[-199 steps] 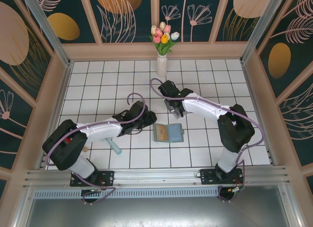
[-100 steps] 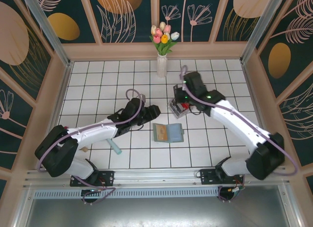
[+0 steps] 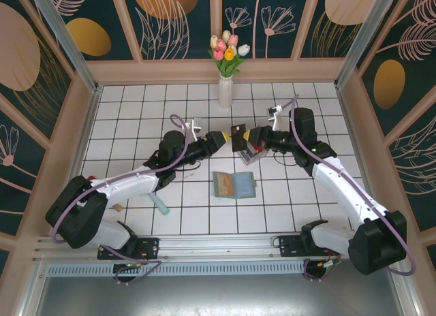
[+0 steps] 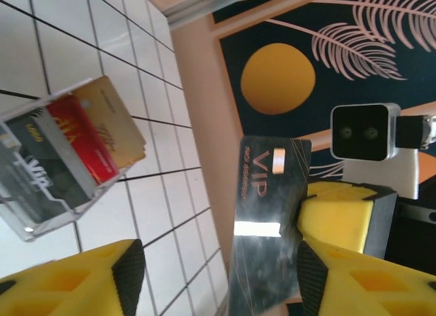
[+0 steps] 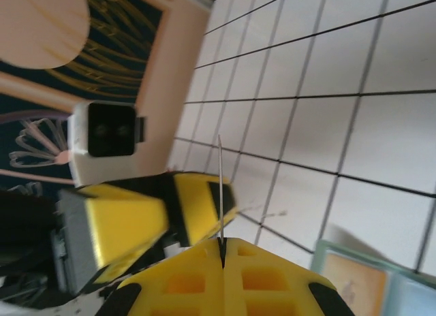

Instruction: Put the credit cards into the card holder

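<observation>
The card holder [image 3: 234, 185] lies open and flat on the counter [image 3: 136, 112], just below the middle of the top view, with its pockets facing up. It looks soft and light, so it would likely slide if a card were pushed into it with nothing steadying it.

Just above it and slightly to the right is the clear box [image 4: 41, 193]. At the left edge of the left wrist view, a red card [image 4: 78, 142], a tan card [image 4: 112, 125] and a grey one stick out of its open mouth.

Higher still, at the centre of the top view and off the counter, the right jaws are closed flat on one long side of a dark VIP card [image 4: 269, 220]. The right wrist view shows this card edge-on, rising from between the pads. The left jaws face it, spread wide and holding nothing. From the left wrist view the card sits in their gap, nearer the right-hand finger, and I see no contact.

The card looks thin, stiff, very light and glossy, so probably slippery. It is best pinched across its flat faces at the free long side, well clear of the right pads.
</observation>
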